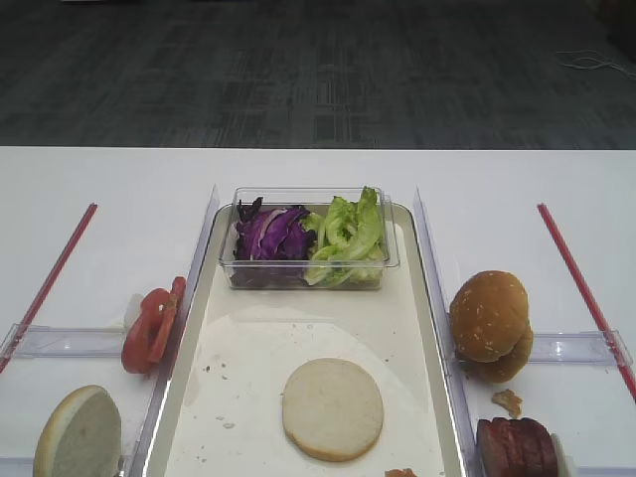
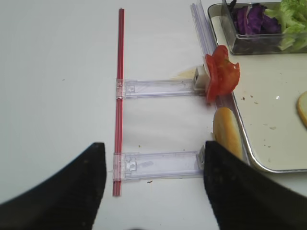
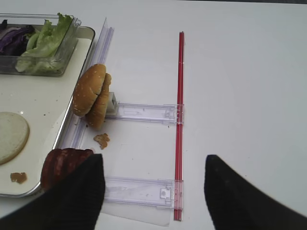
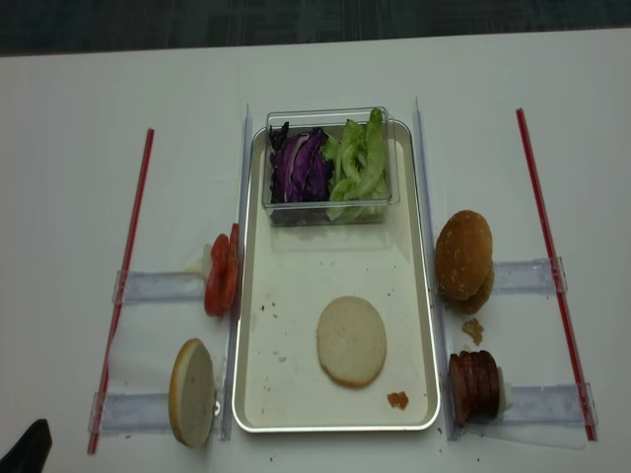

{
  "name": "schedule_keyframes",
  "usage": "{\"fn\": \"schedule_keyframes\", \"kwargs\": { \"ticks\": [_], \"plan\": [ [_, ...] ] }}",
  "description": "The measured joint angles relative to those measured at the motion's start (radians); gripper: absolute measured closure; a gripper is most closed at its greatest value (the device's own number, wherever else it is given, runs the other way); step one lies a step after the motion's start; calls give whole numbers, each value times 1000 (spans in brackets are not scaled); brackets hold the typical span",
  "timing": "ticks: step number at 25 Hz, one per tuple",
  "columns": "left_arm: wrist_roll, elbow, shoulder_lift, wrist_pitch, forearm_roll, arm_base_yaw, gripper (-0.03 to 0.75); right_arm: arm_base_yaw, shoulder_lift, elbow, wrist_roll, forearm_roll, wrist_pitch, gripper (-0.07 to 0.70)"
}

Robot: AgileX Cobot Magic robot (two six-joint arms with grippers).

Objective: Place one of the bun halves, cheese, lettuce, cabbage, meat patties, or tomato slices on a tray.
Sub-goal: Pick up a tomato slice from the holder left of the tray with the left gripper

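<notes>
I saw one pale bun half [image 1: 332, 408] flat on the tray [image 1: 238, 328]. Left fingers [image 2: 62, 187] were spread, empty, above the surface [image 2: 57, 72]; right fingers [image 3: 72, 196] spread too, near the meat patties [image 3: 64, 165].

**Right wrist view: buns and patties beside the tray**

The right gripper [image 3: 152, 191] is low in the picture, and its two dark fingers [image 3: 76, 196] stand wide apart with nothing between them. On the white desk [image 3: 240, 81] two seeded bun halves [image 3: 92, 95] stand on edge, just beside the rim of the tray [image 3: 48, 96]. Below them lies a small crumb [image 3: 101, 140], and then the meat patties [image 3: 62, 165], partly hidden by the left finger. A red strip [image 3: 181, 96] runs down the desk and crosses two clear plastic rails [image 3: 144, 113]. On the tray a pale bun half [image 3: 10, 135] lies flat. A clear box [image 3: 57, 62] holds the lettuce [image 3: 45, 43] and the cabbage [image 3: 14, 38].
</notes>
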Motion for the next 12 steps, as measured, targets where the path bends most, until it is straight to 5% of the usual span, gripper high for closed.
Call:
{"fn": "schedule_keyframes", "kwargs": {
  "ticks": [12],
  "plan": [
    [0,0,0,0,0,0,300,0,0,0,0,0,0,164]
  ]
}}
